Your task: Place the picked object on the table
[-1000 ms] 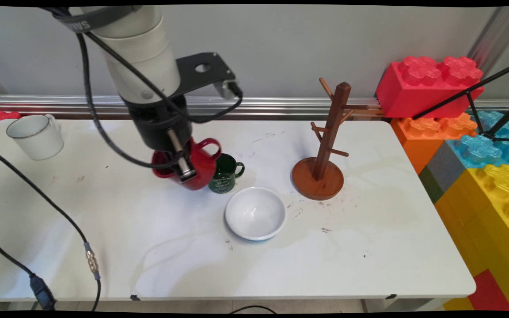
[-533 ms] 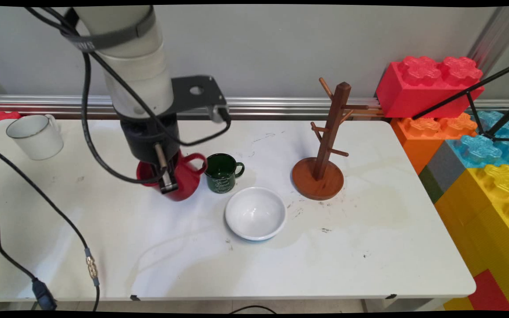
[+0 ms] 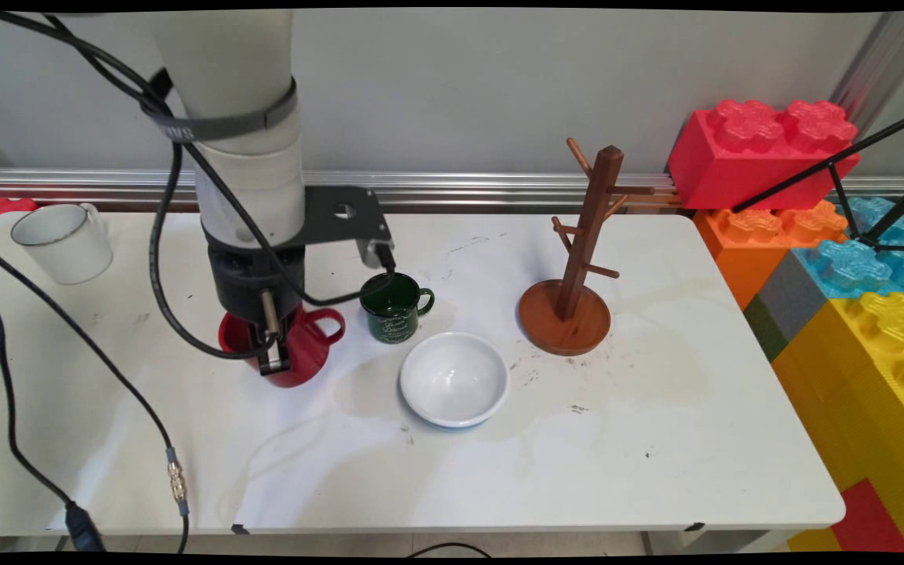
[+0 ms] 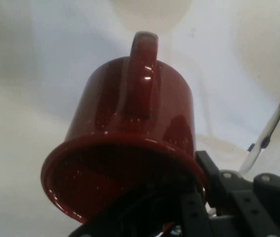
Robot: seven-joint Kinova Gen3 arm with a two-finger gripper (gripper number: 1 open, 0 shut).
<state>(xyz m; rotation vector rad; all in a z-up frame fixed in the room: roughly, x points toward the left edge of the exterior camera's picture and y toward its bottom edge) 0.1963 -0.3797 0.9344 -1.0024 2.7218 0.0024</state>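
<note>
The black gripper [image 3: 273, 357] points down at a slight tilt over the left half of the white table [image 3: 656, 439], its fingers clamped on the rim of a red mug [image 3: 303, 353], one finger inside and one outside the wall. The mug is low down near the table surface (whether it actually touches I cannot tell), its handle pointing right toward a dark green mug [image 3: 395, 308] that stands just beside it. From the hand camera the red mug [image 4: 130, 128] fills the view, handle uppermost. A white bowl [image 3: 454, 379] sits in front of the green mug, to the right. Farther right stands a wooden mug tree [image 3: 577, 267], and a white enamel mug [image 3: 63, 243] is at the far left corner, well apart.
</note>
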